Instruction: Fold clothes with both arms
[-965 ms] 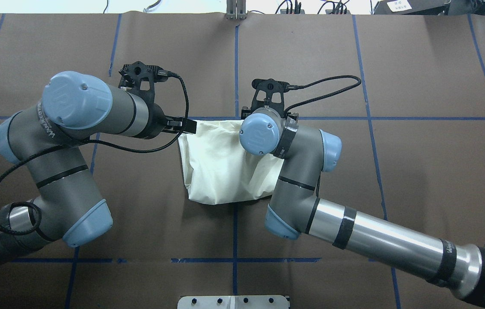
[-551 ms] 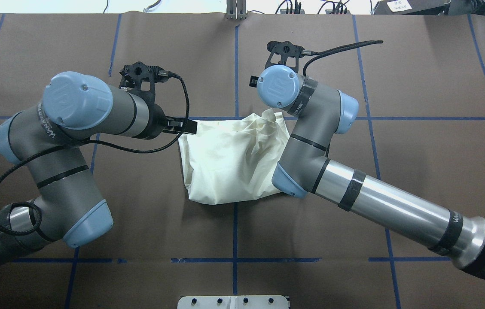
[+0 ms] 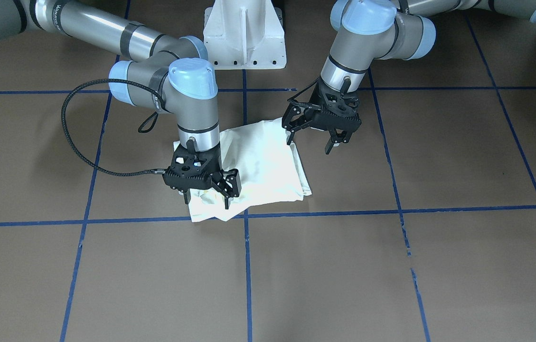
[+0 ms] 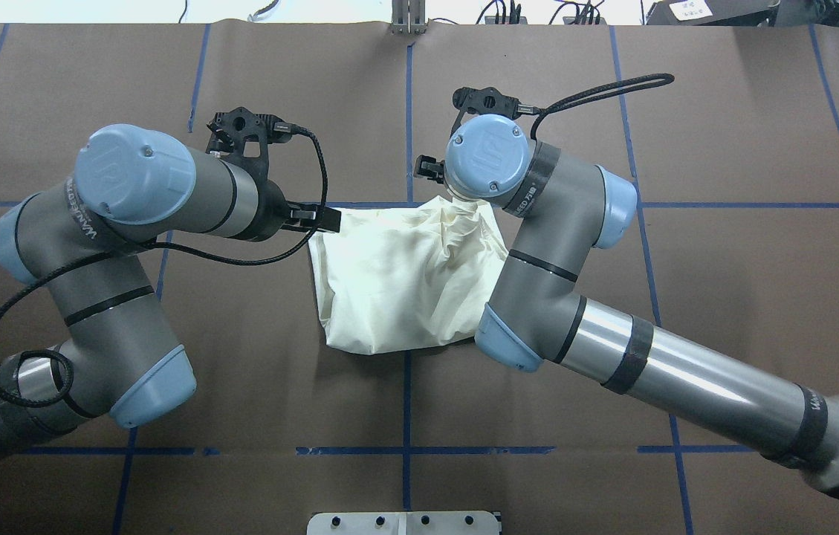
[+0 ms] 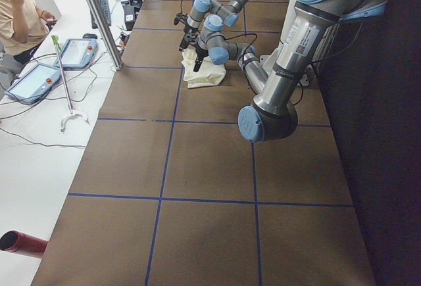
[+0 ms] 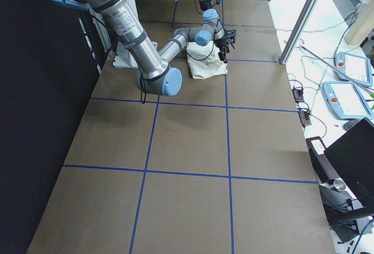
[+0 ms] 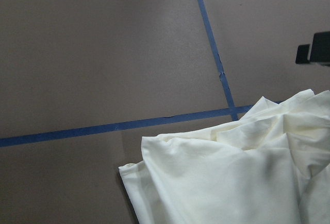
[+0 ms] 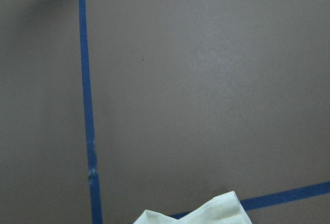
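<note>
The cream shirt (image 3: 263, 161) lies folded into a small bundle at the table's middle, plain side up, and only a bit of coloured print shows. It also shows in the overhead view (image 4: 389, 275). My right gripper (image 3: 206, 199) stands upright over the shirt's far right corner, where the cloth is crumpled (image 4: 464, 223). Its fingers (image 3: 227, 197) are open above the bunched cloth. My left gripper (image 3: 310, 141) hangs open well above the shirt's far left edge, holding nothing. The left wrist view shows the shirt's corner (image 7: 232, 183), and the right wrist view shows only a tip of cloth (image 8: 206, 213).
Brown paper with blue tape lines (image 4: 406, 401) covers the table. The white pedestal base (image 3: 244, 33) stands at the robot's side. An operator (image 5: 20, 10) and tablets (image 5: 72, 52) are beyond the table's far edge. A red cylinder (image 5: 20, 243) lies off the table.
My right arm rose a little above the shirt's crumpled far right corner. My left arm stayed still.
</note>
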{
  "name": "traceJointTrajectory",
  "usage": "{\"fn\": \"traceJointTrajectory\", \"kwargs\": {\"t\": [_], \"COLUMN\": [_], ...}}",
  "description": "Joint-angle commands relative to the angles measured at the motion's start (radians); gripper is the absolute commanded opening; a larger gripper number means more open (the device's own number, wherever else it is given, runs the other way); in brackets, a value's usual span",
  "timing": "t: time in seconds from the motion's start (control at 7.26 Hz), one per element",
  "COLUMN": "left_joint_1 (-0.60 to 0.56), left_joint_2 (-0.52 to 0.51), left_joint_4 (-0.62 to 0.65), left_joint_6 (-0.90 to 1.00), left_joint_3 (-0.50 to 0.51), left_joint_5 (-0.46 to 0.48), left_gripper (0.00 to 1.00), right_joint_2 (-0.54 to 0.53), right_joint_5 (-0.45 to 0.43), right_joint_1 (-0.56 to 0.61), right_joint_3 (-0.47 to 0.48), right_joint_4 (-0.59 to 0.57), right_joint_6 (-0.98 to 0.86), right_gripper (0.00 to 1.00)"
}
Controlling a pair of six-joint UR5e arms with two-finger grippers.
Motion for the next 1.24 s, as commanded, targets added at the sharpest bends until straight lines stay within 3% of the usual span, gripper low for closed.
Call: {"fn": "traceJointTrajectory", "kwargs": {"t": [0.0, 0.14, 0.28, 0.55, 0.83, 0.96, 1.1], "left_joint_1": [0.000, 0.000, 0.000, 0.001, 0.003, 0.003, 0.003], "left_joint_2": [0.000, 0.001, 0.001, 0.001, 0.001, 0.002, 0.002], "left_joint_4": [0.000, -0.001, -0.001, 0.000, -0.001, 0.000, -0.001], "left_joint_6": [-0.001, -0.001, -0.001, -0.003, -0.004, -0.004, -0.004], "left_joint_3": [0.002, 0.002, 0.002, 0.002, 0.000, -0.001, -0.003], "left_joint_5": [0.000, 0.000, 0.000, 0.000, 0.000, 0.002, 0.002], "left_gripper": [1.00, 1.00, 1.00, 1.00, 1.00, 1.00, 1.00], "right_joint_2": [-0.023, -0.024, -0.024, -0.015, -0.009, -0.007, -0.001], "right_joint_5": [-0.054, -0.057, -0.077, -0.082, -0.106, -0.114, -0.138], "right_joint_1": [-0.057, -0.064, -0.067, -0.043, -0.031, -0.032, -0.034], "right_joint_3": [0.012, 0.011, 0.005, 0.000, -0.076, -0.078, -0.081], "right_joint_4": [-0.001, -0.004, -0.004, -0.058, -0.052, -0.052, -0.053], "right_joint_6": [0.060, 0.086, 0.088, 0.089, 0.118, 0.118, 0.100], "right_gripper": [0.54, 0.16, 0.00, 0.00, 0.00, 0.16, 0.99]}}
